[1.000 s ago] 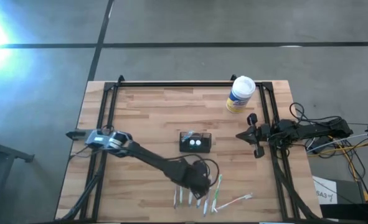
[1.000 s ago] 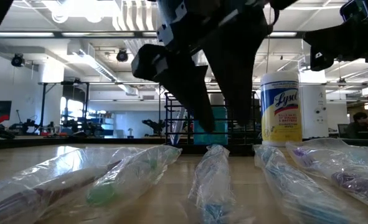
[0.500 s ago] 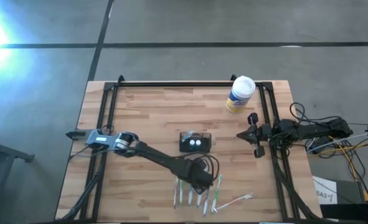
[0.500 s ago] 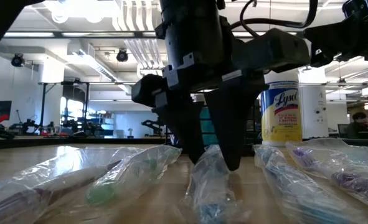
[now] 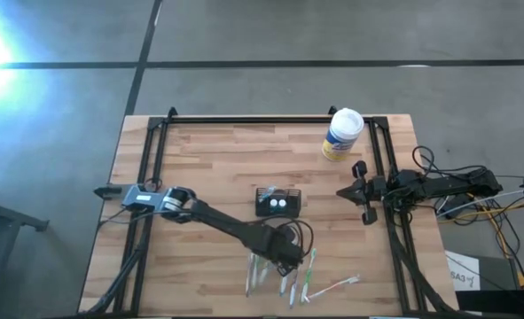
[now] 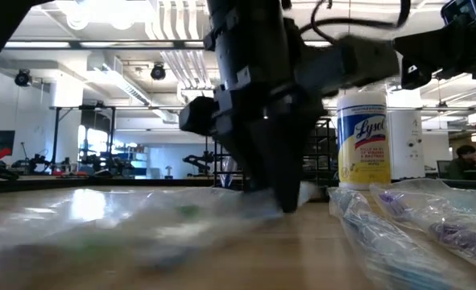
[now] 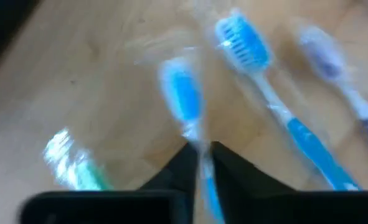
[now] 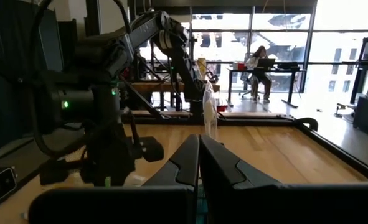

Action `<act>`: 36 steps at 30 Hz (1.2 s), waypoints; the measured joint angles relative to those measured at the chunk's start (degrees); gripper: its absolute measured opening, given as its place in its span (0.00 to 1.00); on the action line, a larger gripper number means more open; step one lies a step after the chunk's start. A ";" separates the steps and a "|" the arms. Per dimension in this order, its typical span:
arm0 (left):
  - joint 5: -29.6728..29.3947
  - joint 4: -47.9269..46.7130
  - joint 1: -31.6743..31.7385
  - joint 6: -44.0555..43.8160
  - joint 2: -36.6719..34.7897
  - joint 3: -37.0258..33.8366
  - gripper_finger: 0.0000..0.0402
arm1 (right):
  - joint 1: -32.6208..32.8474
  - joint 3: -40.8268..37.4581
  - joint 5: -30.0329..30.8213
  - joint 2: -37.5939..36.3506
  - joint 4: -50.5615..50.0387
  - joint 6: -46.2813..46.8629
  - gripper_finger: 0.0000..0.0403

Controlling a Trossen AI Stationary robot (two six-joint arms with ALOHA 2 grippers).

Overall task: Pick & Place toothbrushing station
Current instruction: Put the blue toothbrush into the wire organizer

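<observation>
The left gripper (image 5: 285,262) is down on the row of wrapped toothbrushes near the front edge of the wooden table (image 5: 199,168). A second ago its fingers stood wide apart above them. Now they have squeezed together on a blue toothbrush (image 7: 182,93) in a clear wrapper. The wrappers beside it look shaken and blurry. The toothbrushing station (image 5: 278,202) sits in the middle of the table, just behind them, unmoved. The right gripper (image 5: 365,197) waits at the right edge, fingers pressed together on nothing, near the Lysol canister (image 5: 341,134).

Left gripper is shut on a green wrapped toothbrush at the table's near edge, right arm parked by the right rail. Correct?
Not green. The left wrist view shows the left gripper pinching the blue wrapped toothbrush; the green one lies free beside it. The right gripper is parked by the right rail.
</observation>
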 joint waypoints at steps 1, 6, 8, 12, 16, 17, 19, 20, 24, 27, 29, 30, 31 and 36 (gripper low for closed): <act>-0.07 0.52 -0.01 1.03 -0.53 0.15 0.05 | -0.02 0.00 0.00 0.00 -0.04 0.06 0.02; -2.12 1.21 -0.58 4.65 -2.78 0.96 0.02 | 0.06 0.00 -0.16 0.54 -0.44 0.19 0.02; -4.36 1.20 -1.31 6.35 -4.61 0.96 0.01 | 0.13 0.00 -0.31 0.88 -0.48 0.19 0.02; -11.45 3.10 -4.23 12.33 -11.17 0.27 0.01 | 0.12 0.00 -0.44 1.49 -0.40 0.18 0.02; -20.96 4.25 -8.14 15.98 -18.81 -3.15 0.01 | 0.13 0.00 -0.44 1.63 -0.30 0.19 0.02; -23.38 4.73 -9.21 16.66 -21.11 -4.69 0.01 | 0.13 0.00 -0.44 1.76 -0.21 0.19 0.02; -28.65 6.27 -11.51 17.46 -26.49 -8.68 0.01 | 0.13 0.00 -0.44 1.85 -0.17 0.20 0.02; -31.48 6.90 -12.82 17.54 -29.26 -11.03 0.01 | 0.13 0.00 -0.44 1.84 -0.17 0.42 0.02; -38.98 16.79 -17.33 24.70 -41.03 -24.58 0.01 | 0.12 0.00 -0.44 1.84 0.00 1.11 0.02; -38.06 33.46 -19.09 38.31 -49.28 -38.17 0.00 | 0.12 0.00 -0.44 1.84 0.01 1.06 0.02; -34.12 47.14 -19.02 45.66 -54.39 -47.85 0.00 | 0.13 0.00 -0.44 1.84 0.02 1.04 0.02; -31.55 53.27 -18.64 48.81 -56.78 -52.53 0.00 | 0.13 0.00 -0.44 1.84 0.02 1.08 0.02; -29.33 59.31 -18.07 51.29 -59.04 -57.27 0.00 | 0.13 0.00 -0.43 1.84 0.00 1.21 0.02; -24.22 82.20 -15.09 55.77 -68.92 -77.97 0.00 | 0.13 -0.52 -0.42 2.01 -0.51 1.64 0.02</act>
